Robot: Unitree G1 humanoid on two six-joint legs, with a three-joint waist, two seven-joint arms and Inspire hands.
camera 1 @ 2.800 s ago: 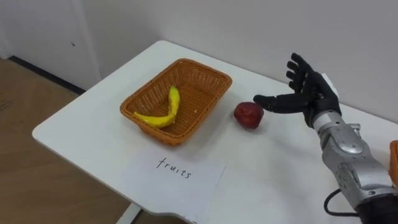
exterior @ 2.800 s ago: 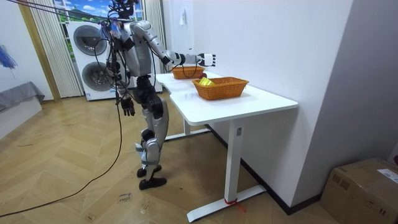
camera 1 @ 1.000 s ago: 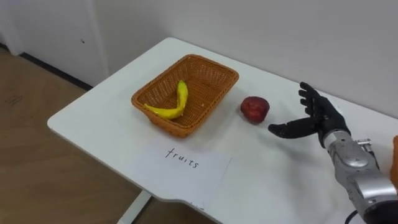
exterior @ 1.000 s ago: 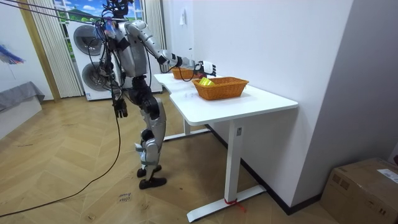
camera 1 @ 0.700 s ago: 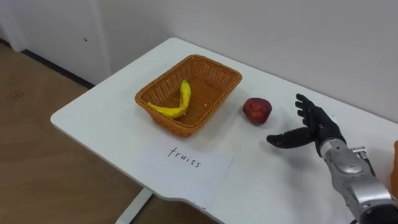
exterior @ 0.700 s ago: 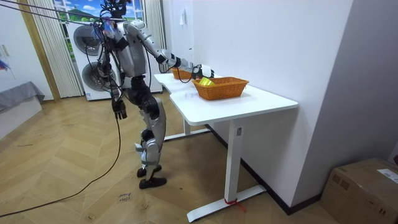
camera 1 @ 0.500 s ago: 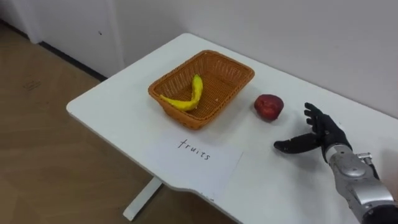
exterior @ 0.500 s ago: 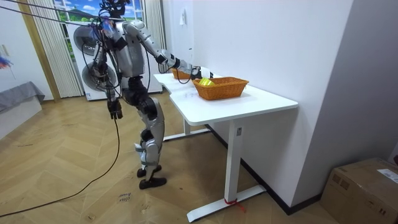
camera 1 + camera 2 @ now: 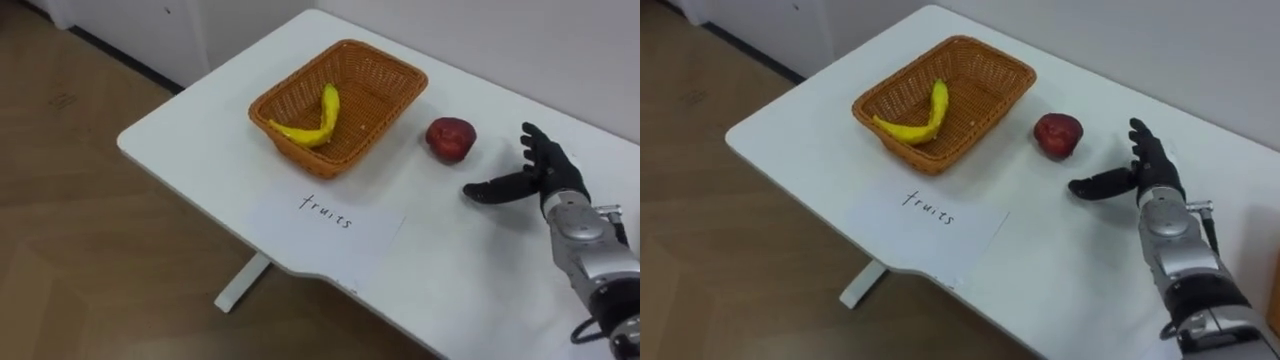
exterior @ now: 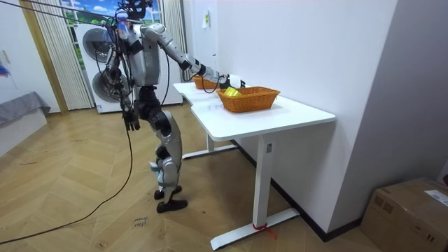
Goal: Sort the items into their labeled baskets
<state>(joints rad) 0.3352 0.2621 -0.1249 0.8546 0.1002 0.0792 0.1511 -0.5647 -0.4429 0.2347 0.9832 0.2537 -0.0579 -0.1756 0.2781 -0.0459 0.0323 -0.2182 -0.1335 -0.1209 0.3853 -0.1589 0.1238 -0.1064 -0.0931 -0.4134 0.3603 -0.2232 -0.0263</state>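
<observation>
My fingers [image 9: 537,150] are standing straight and spread, gripping nothing. My right hand [image 9: 545,178] is sitting low over the bench [image 9: 200,130] with the thumb pointing toward the apple [image 9: 451,137], near it but apart. My left hand [image 10: 131,123] is hanging at my side, away from the bench.

I am judging the step in hand to be the pickup of that apple. To do it well, I am planning to bring the palm in from the right, with the thumb on the near side and the fingers round the far side. I would close on the widest part, since a round fruit is likely to roll if nudged first. I am also thinking of lifting it clear of the basket [image 9: 388,122] wall before crossing, then lowering it into the bare end beside the banana [image 9: 318,124].

The apple is looking dark red, roundish and a little lumpy, with a slight shine. It is lying on the bench between my hand and the woven orange basket, near the basket's right corner but not touching. A handwritten paper label [image 9: 325,212] is lying in front of the basket.
</observation>
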